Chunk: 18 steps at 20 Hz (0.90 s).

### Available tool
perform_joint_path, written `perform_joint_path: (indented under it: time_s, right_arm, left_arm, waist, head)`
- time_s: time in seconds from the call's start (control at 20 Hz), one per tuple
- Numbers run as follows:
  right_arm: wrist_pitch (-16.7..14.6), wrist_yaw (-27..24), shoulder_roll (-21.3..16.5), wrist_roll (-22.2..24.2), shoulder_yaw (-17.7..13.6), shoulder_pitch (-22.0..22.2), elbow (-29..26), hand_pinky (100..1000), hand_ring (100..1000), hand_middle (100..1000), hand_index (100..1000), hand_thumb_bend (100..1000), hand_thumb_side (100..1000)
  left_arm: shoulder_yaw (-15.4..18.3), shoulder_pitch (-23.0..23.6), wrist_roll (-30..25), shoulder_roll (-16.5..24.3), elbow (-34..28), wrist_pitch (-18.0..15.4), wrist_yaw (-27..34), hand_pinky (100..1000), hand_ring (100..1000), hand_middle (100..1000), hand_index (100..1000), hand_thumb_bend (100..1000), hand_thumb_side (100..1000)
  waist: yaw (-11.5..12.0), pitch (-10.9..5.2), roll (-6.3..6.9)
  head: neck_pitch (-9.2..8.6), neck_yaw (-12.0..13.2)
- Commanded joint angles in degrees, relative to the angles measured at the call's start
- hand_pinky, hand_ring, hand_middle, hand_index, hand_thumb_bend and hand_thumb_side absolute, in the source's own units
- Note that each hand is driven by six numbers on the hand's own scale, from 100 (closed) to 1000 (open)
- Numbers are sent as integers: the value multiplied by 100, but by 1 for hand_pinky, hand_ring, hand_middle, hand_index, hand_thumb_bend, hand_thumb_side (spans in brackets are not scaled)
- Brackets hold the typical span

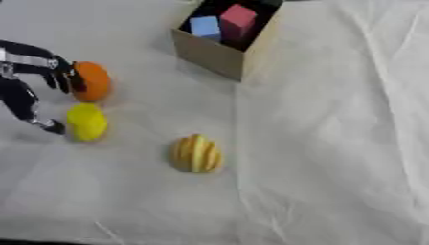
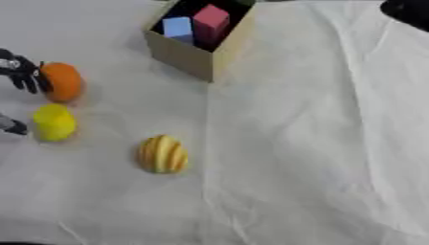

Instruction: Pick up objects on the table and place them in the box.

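An open cardboard box [image 1: 211, 56] stands at the back, with a blue block [image 1: 205, 27] and a pink block [image 1: 238, 20] inside. An orange ball-like object [image 1: 92, 81], a yellow cylinder [image 1: 86, 122] and a yellow-orange striped oval [image 1: 197, 154] lie on the white cloth. My left hand [image 1: 29, 62] is at the left edge, spread open. Its fingers [image 1: 63, 76] touch the orange object's left side and its thumb tip [image 1: 52, 126] sits beside the yellow cylinder. A dark shape [image 2: 408, 10] in the upper right corner of the right eye view may be my right hand.
A wrinkled white cloth [image 1: 335, 143] covers the whole table. The right half of the cloth holds no objects. The box sits askew, one corner pointing toward me.
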Motion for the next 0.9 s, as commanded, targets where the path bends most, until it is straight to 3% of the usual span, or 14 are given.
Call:
perform_joint_path:
  time_s: [0.05, 0.55, 0.9]
  right_arm:
    - [6, -64, -152, -6, -90, -39, -115, 911, 696, 642, 799, 100, 545]
    - [2, -60, -109, -55, -132, -25, -115, 911, 695, 641, 794, 100, 547]
    - [-5, -78, -77, -80, -146, -28, -115, 911, 694, 640, 792, 100, 549]
  left_arm:
    - [92, -158, -80, 34, 129, -76, -99, 805, 772, 744, 824, 499, 101]
    - [24, -225, -81, -162, 348, -104, 12, 801, 769, 748, 855, 584, 188]
    - [-73, -240, -81, -290, 493, -116, -67, 788, 759, 735, 864, 610, 200]
  waist:
    - [7, -105, 6]
    - [-20, -78, -4]
    - [-36, -59, -13]
  head:
    - [-14, 18]
    - [-41, 47]
    - [-55, 70]
